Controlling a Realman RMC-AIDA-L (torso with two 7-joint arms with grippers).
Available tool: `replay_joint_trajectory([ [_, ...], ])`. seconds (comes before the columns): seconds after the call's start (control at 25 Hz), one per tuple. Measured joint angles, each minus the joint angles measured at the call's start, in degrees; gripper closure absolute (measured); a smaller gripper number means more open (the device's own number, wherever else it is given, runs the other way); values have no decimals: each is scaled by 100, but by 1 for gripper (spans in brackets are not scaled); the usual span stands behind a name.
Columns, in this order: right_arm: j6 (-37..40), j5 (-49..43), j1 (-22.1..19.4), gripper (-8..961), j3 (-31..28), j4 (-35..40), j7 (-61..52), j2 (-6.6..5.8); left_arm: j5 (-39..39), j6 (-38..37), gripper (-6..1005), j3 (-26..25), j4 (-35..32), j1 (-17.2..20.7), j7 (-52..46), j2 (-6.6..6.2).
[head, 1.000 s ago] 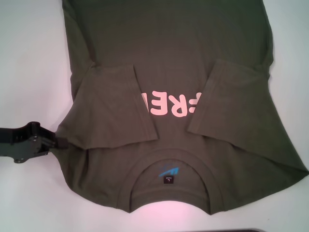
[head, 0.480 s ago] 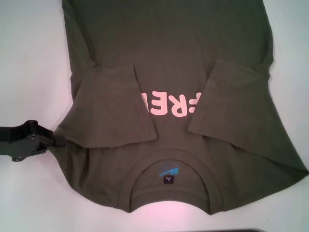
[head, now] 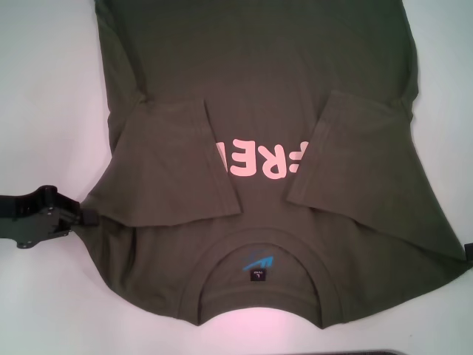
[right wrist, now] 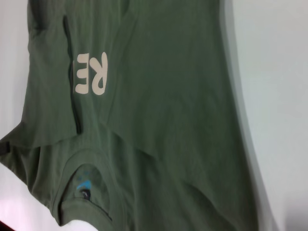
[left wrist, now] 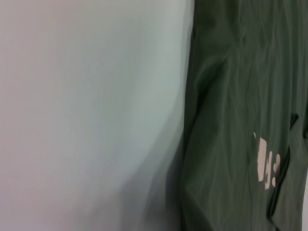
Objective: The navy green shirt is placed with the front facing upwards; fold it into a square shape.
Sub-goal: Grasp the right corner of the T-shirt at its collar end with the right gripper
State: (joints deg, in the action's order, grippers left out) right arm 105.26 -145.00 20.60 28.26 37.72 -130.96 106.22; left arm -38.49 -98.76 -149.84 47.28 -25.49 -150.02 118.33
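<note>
The navy green shirt is lying flat on the white table, front side up, with the collar at the near edge, closest to the robot. Both short sleeves are lying folded inward over the chest, so they are covering part of the pink letters (only the middle letters are showing between them). A small dark label is sitting inside the collar, under a blue mark.

The left gripper is held low above the table at the shirt's left shoulder edge, and its tip is touching the cloth there. Its jaws are together, pinching the cloth.

The right gripper is showing only as a small dark piece at the frame border, just beside the right shoulder edge; how its jaws are standing I cannot tell.
</note>
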Motion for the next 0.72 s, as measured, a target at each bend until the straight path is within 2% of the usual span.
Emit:
replay_joint_trajectory([
  [0.44, -77, -4, 108, 46, 35, -80, -143, 98, 9, 8, 985, 8, 3, 37, 7, 0],
  [0.72, -82, -31, 129, 46, 57, -81, -148, 109, 9, 7, 986, -1, 9, 48, 9, -1],
])
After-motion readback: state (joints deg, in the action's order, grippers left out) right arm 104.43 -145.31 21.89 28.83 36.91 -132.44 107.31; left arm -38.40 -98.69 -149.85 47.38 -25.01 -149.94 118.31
